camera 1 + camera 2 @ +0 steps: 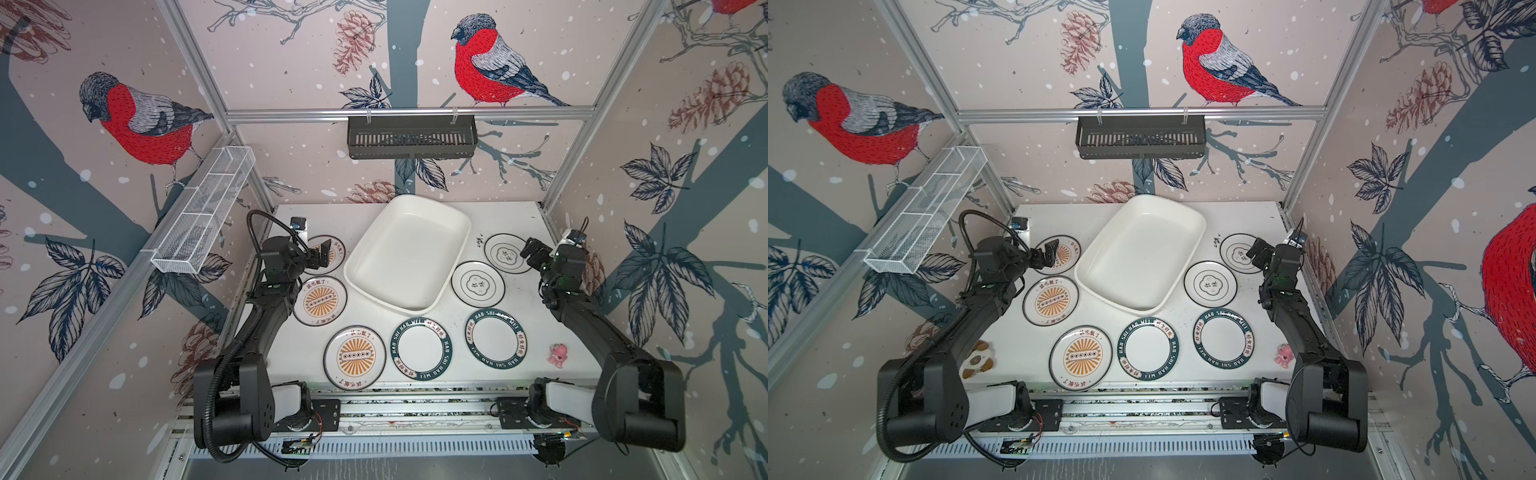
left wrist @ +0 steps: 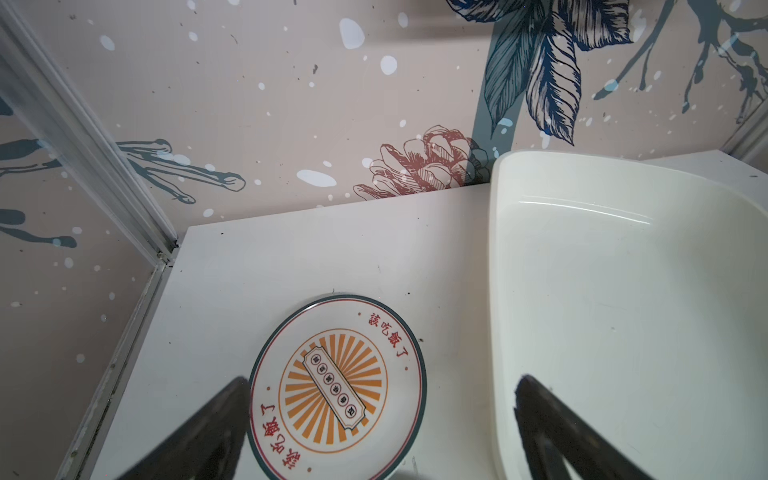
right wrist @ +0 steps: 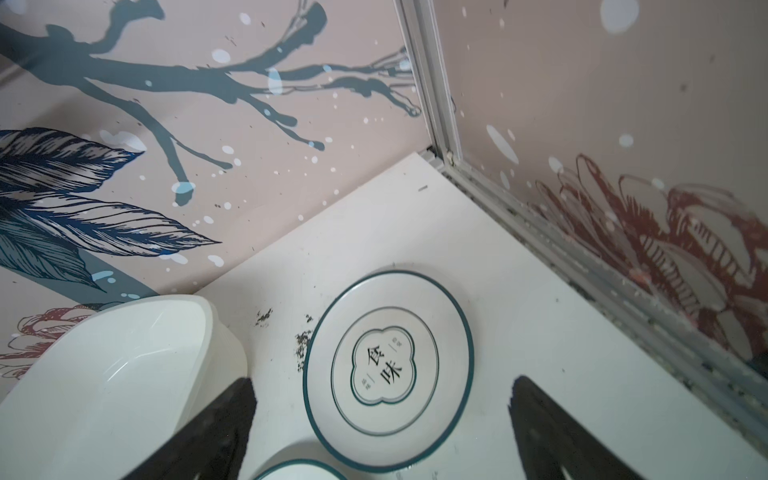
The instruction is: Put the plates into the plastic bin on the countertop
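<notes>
All seven glossy round plates [image 1: 422, 350] lie flat on the scuffed tabletop [image 1: 519, 216], ringing the smooth, round-cornered plastic bin [image 1: 409, 249]. We've got the left hand [image 1: 322, 254] over the far sunburst plate [image 2: 336, 386], just beside the bin's rim. The right hand [image 1: 528, 251] is over the far cloud plate [image 3: 388, 370]. Both hands' jaws are wide apart.

Glossy plastic bin [image 1: 409, 253] — shiny plates [image 1: 422, 354] — scuffed matt countertop [image 1: 519, 220], metal wire-mesh basket [image 1: 203, 216]

The left chunky black arm [image 1: 253, 332] has a bendy ribbed black hose [image 1: 249, 227]. The right chunky black arm [image 1: 598, 332] has a smooth white shell [image 1: 569, 395] low down.
</notes>
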